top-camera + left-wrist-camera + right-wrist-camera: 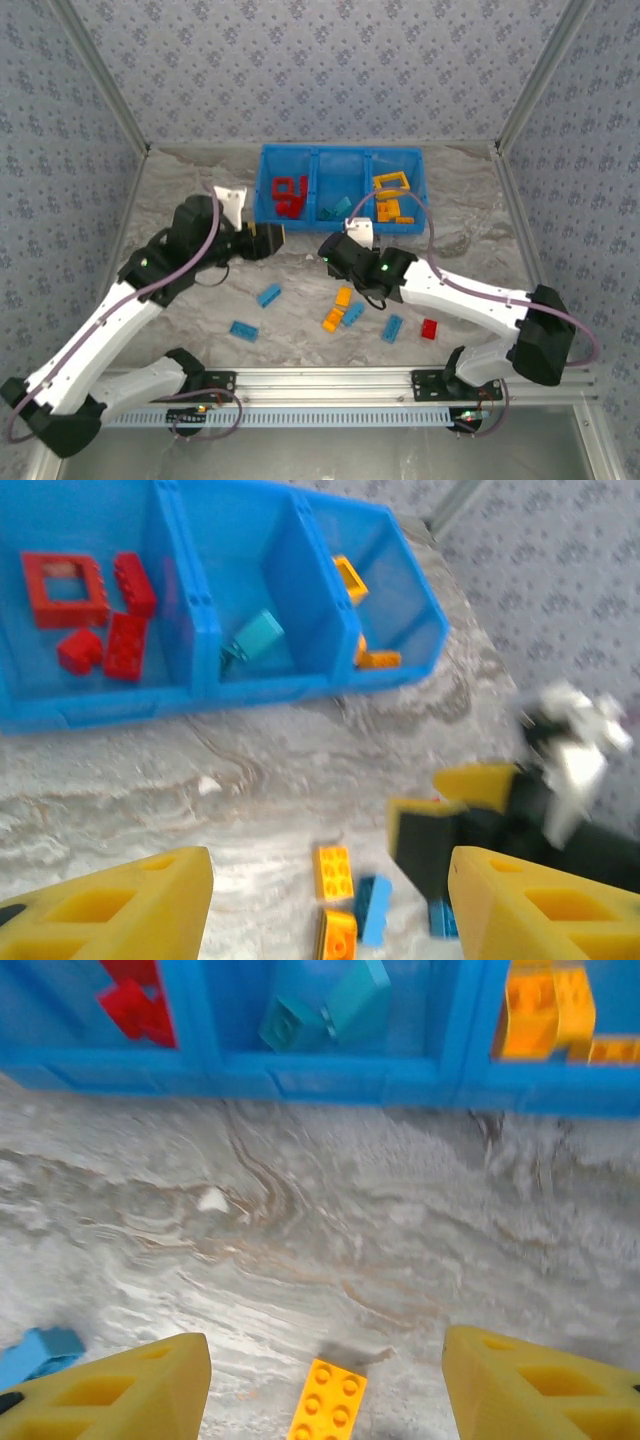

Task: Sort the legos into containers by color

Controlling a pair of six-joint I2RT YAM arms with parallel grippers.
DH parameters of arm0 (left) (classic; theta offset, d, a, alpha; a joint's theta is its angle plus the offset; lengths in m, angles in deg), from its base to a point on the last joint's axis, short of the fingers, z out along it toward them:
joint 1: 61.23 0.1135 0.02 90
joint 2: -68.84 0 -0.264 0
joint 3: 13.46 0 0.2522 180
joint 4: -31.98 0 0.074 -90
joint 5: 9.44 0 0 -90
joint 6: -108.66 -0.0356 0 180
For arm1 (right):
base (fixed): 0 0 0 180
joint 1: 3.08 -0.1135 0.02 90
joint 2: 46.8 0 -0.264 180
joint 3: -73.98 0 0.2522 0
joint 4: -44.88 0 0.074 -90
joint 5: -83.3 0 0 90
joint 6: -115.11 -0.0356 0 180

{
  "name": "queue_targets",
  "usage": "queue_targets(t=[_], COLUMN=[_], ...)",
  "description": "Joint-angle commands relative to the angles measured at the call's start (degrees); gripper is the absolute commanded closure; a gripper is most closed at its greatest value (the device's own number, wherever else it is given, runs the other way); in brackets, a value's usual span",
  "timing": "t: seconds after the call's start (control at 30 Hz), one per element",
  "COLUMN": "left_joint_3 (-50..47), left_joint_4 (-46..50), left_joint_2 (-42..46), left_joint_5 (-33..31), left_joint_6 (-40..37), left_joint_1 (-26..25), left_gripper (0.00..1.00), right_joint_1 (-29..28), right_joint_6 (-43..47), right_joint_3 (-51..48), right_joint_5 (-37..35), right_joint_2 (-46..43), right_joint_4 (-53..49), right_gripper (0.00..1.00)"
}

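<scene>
The blue three-compartment tray [266,190] holds red legos [290,193] on the left, teal ones [335,209] in the middle and orange ones [392,195] on the right. Loose bricks lie in front of it: blue [268,295], blue [244,330], orange [343,296], orange [332,320], blue [353,314], blue [392,328] and red [429,329]. My left gripper [272,238] hangs open by the tray's front left corner, nothing held. My right gripper [325,1380] is open well above the table, an orange brick [328,1402] lying below it.
In the left wrist view the tray's front wall [150,705] is at the top, and an orange brick [334,872] and a blue one [372,910] lie below, with the right gripper [470,800] close beside them. Patterned walls enclose the table.
</scene>
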Motion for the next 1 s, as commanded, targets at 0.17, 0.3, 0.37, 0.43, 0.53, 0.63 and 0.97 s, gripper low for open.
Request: queue_targets(t=[0.17,0.3,0.37,0.43,0.53,0.63,0.97], left_joint_3=[-15.7,-20.1,-20.5,-20.6,-20.5,-20.1,-19.4], left_joint_4=[-2.6,-4.1,-3.8,-4.2,-5.5,-6.3,-6.9], left_joint_2=[11.2,13.9,13.7,13.1,11.8,10.5,9.2], left_joint_5=[-6.3,-12.9,-14.7,-15.8,-16.1,-16.1,-16.3], left_joint_6=[6.0,9.8,10.4,10.5,10.2,10.0,9.6], left_joint_1=[-16.2,-23.5,-25.7,-27.0,-27.9,-28.3,-29.0], left_gripper=[0.36,0.36,0.36,0.36,0.36,0.36,0.36], right_joint_1=[3.8,5.2,5.1,4.8,5.1,5.0,4.2], right_joint_6=[-6.9,-8.1,-9.3,-10.8,-11.6,-11.5,-14.2], right_joint_3=[-1.4,-0.6,-0.6,-1.4,-2.8,-2.1,-2.1], right_joint_5=[13.4,16.9,17.4,17.7,19.4,19.8,19.7], right_joint_2=[10.6,14.9,15.9,16.7,17.7,19.1,21.0], right_joint_4=[-0.3,-0.7,-1.2,-0.9,2.7,3.5,2.2], right_gripper=[0.35,0.35,0.35,0.35,0.35,0.36,0.51])
